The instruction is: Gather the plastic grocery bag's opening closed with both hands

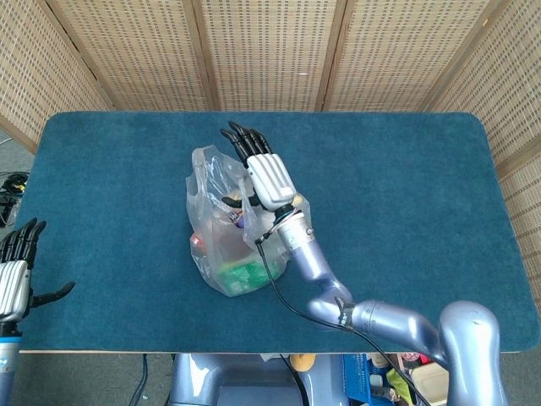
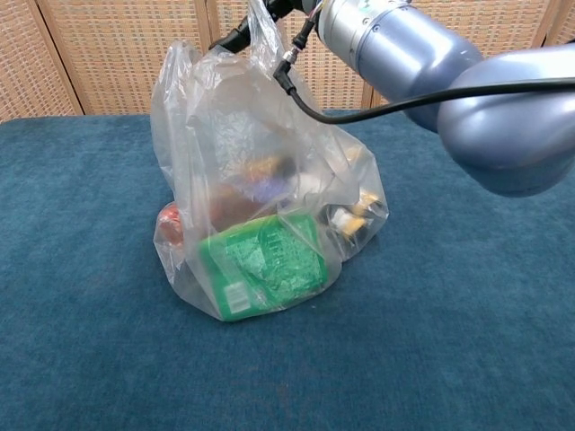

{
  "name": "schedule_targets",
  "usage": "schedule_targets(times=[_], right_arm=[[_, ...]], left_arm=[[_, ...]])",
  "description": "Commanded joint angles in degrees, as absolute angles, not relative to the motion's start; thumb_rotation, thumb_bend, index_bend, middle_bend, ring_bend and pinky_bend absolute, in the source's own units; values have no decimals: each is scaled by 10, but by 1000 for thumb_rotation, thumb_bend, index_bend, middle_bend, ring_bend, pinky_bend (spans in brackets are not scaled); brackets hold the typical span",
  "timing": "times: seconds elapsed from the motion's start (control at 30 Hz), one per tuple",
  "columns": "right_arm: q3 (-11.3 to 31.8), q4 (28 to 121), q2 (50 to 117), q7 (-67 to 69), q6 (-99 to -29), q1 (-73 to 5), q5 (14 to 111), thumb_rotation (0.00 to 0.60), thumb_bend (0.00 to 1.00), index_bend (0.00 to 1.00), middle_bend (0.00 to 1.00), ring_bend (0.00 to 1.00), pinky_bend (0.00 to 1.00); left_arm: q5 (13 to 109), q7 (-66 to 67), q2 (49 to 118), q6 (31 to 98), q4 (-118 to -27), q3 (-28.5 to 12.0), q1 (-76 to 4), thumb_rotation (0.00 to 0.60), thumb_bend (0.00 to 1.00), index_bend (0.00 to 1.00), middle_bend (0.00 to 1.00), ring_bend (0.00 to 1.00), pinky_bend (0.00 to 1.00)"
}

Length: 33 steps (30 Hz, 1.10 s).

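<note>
Right hand (image 1: 269,178) spread over the bag (image 1: 241,233) opening (contact unclear), left hand (image 1: 15,277) spread, partly cropped.

My bag (image 2: 260,180) is thin, clear, crinkled plastic with a soft sheen. Under it the desk (image 1: 406,194) wears matt, napped blue cloth. Behind the desk stand woven cane panels (image 1: 270,51) in wood frames.
</note>
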State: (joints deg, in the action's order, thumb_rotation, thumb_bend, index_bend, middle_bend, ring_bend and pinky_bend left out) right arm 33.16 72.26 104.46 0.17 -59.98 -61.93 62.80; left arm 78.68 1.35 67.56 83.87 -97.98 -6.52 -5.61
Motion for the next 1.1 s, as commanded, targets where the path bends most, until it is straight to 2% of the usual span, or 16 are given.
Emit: schedule_targets(times=[0.03, 0.27, 0.33, 0.4, 0.57, 0.77, 0.87, 1.1], right_arm=[[351, 718, 1061, 24, -608, -627, 608, 600, 0, 36, 0, 0, 0], [380, 725, 1080, 63, -632, -632, 589, 600, 0, 174, 6, 0, 0], [382, 724, 1083, 67, -642, -634, 594, 600, 15, 188, 16, 0, 0], [380, 724, 1083, 69, -650, -634, 602, 600, 86, 191, 26, 0, 0], [366, 740, 1072, 72, -662, -624, 621, 600, 345, 192, 37, 0, 0], [349, 773, 1046, 53, -682, -605, 643, 600, 590, 197, 53, 0, 0], [343, 788, 1036, 40, -688, -597, 644, 600, 660, 197, 59, 0, 0], [327, 822, 1015, 17, -699, -578, 650, 600, 683, 196, 63, 0, 0]], left_arm=[[784, 14, 676, 835, -979, -65, -58, 600, 140, 0, 0, 0, 0], [780, 12, 677, 828, -979, -65, -61, 600, 140, 0, 0, 0, 0], [780, 12, 677, 827, -979, -65, -62, 600, 140, 0, 0, 0, 0], [780, 10, 677, 827, -978, -65, -62, 600, 140, 0, 0, 0, 0], [778, -5, 672, 821, -980, -66, -64, 600, 140, 0, 0, 0, 0], [801, -86, 652, 785, -976, -69, -85, 600, 142, 0, 0, 0, 0], [810, -119, 644, 773, -973, -72, -94, 600, 140, 0, 0, 0, 0], [824, -213, 628, 730, -976, -87, -129, 600, 140, 0, 0, 0, 0]])
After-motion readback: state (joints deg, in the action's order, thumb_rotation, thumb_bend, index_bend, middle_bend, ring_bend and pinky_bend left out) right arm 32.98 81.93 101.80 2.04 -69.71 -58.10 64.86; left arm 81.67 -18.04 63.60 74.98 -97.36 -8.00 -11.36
